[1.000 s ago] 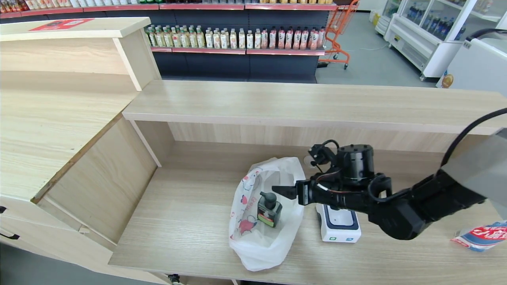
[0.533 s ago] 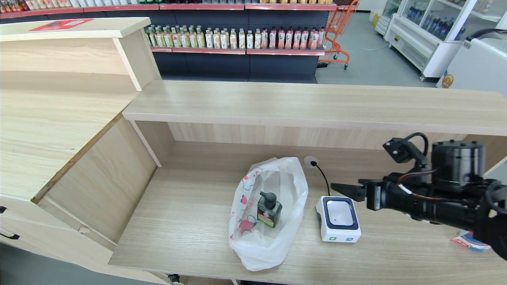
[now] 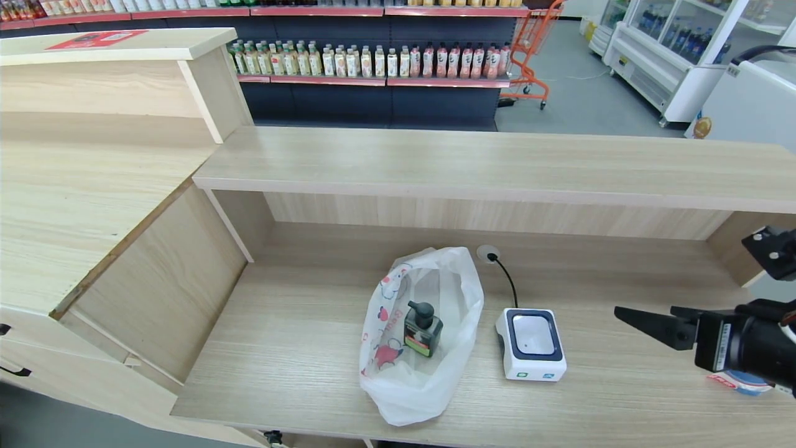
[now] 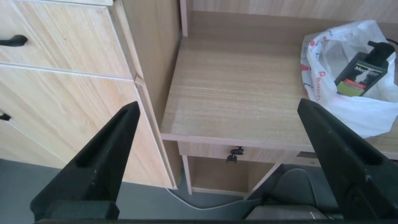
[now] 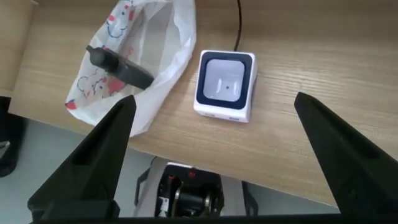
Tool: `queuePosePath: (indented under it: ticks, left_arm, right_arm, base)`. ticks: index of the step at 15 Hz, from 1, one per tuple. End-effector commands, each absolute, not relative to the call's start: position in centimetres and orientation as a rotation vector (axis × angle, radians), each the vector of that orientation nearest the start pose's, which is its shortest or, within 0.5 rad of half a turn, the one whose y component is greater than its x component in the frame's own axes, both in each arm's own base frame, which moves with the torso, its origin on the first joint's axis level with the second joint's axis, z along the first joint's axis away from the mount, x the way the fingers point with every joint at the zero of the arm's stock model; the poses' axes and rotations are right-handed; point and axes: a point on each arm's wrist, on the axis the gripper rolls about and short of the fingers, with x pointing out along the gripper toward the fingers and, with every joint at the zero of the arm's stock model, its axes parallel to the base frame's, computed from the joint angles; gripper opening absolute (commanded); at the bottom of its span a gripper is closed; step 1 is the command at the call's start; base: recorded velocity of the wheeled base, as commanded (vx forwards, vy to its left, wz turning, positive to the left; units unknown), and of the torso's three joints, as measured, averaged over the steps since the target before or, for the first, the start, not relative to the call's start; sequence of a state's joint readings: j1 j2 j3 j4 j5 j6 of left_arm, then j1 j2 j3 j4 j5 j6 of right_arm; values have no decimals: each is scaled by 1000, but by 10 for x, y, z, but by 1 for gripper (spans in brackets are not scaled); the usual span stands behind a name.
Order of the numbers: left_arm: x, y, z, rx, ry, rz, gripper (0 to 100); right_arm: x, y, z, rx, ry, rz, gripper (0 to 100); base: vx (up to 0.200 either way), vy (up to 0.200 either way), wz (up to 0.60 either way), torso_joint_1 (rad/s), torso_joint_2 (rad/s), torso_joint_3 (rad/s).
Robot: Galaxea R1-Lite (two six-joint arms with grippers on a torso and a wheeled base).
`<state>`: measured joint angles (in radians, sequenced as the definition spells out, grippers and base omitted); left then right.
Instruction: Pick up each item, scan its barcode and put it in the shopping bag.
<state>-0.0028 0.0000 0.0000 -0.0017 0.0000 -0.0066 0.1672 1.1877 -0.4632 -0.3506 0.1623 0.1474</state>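
drink shelves and glass-door coolers are lining the shop behind a pale wooden counter point(image 3: 298, 348). the right gripper point(image 3: 643, 311) is hovering above that counter with its jaws spread wide and nothing between them. out past its fingertips the scanner point(image 3: 532, 345) is sitting window-up, and farther past them the shopping bag point(image 3: 398, 386) is lying open-mouthed with a dark pump bottle point(image 3: 423, 330) already inside. back behind the fingertips, under the wrist, a blue and red packet point(image 3: 737, 381) is showing partly. the left gripper point(image 4: 217, 106) is hanging with its jaws apart too, well off the bag, which is lying beyond one fingertip.

judging from this, the packet is the next item to fetch. to do it well, the right jaws should be coming down wide on either side of the packet and closing across its narrower span, leaving the barcode face uncovered. that face should then be going squarely over the scanner window before the packet is lowered into the bag's mouth, beside the bottle and not on its pump.
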Motion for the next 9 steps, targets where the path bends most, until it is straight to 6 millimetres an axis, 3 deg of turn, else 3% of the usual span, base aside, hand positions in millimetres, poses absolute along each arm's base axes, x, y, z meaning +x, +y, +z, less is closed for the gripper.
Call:
queuePosePath:
  ticks: [1,5,9]
  left_arm:
    - [-23,0,76,-8,-3,-3,100]
    - [-23,0,76,-3,-2,-2,100]
    - [-23,0,76,-5,-2,-2,100]
  right_arm:
    - [152,28,188,163,358,285,100]
    - [147,25,186,241,363,215,100]
    - [124,21,180,320,444,189,100]
  base:
    - [0,0,0,0,0,0]
    - [0,-200,0,-2,2,4]
    - [0,-200,0,2,0,4]
